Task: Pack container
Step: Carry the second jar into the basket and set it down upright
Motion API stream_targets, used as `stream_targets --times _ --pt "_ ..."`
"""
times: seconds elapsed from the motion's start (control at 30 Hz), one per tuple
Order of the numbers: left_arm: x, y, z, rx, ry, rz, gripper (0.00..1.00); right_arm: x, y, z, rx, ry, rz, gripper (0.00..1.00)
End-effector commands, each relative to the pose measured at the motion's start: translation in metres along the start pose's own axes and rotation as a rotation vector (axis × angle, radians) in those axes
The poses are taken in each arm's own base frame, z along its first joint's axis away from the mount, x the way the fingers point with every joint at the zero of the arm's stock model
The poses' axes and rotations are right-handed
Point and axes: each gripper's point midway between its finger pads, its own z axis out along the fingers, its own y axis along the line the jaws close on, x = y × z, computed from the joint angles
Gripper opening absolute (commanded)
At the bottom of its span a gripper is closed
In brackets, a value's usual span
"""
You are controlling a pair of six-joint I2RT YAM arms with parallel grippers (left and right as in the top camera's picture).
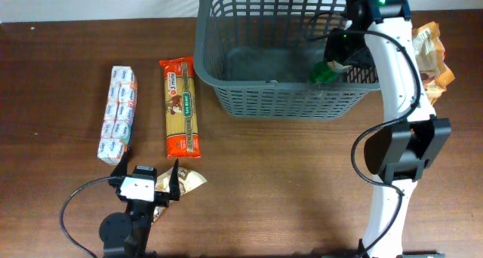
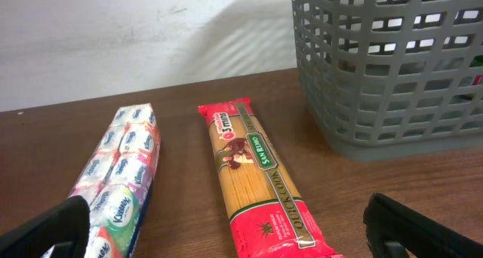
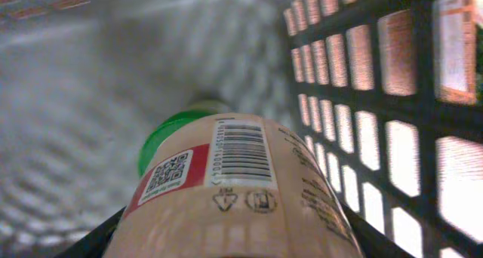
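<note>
The dark grey lattice container (image 1: 226,69) stands at the back middle of the table; it also shows in the left wrist view (image 2: 392,77). My right gripper (image 1: 337,58) is inside it near its right wall, shut on a beige bottle with a green cap (image 3: 226,190) (image 1: 323,72). The bottle points cap-down toward the container's base (image 3: 83,99). My left gripper (image 1: 155,184) is open and empty at the front left, well above the table. A red spaghetti pack (image 1: 180,107) (image 2: 260,190) and a tissue multipack (image 1: 119,113) (image 2: 121,182) lie ahead of it.
A small gold-brown snack packet (image 1: 189,182) lies beside my left gripper. An orange-brown bag (image 1: 432,54) lies at the right, behind the right arm. The table's far edge meets a white wall (image 2: 113,39).
</note>
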Motion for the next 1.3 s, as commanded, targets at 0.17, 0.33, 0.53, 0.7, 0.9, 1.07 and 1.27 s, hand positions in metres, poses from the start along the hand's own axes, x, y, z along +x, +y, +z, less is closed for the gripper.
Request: stream_targets --times 0.17,0.33,0.53,0.7,0.9,1.07,1.27 --pt "0.002 0.001 0.0 -0.006 -0.002 0.017 0.99 0.017 0.01 0.016 -0.006 0.086 -0.028 0.04" --pt "0.002 0.001 0.0 -0.006 -0.002 0.017 0.99 0.02 0.009 0.023 -0.002 0.105 -0.029 0.04" --pt "0.002 0.001 0.0 -0.006 -0.002 0.017 0.99 0.02 0.012 0.023 -0.019 0.109 -0.028 0.04" --pt "0.002 0.001 0.0 -0.006 -0.002 0.017 0.99 0.019 0.013 0.023 -0.023 0.105 -0.028 0.04" --pt "0.002 0.001 0.0 -0.006 -0.002 0.017 0.99 0.02 0.016 0.023 -0.036 0.11 -0.028 0.04" --pt "0.002 0.001 0.0 -0.006 -0.002 0.017 0.99 0.021 0.017 0.023 -0.047 0.114 -0.028 0.04" --pt "0.002 0.001 0.0 -0.006 -0.002 0.017 0.99 0.021 0.018 0.023 -0.05 0.115 -0.034 0.1"
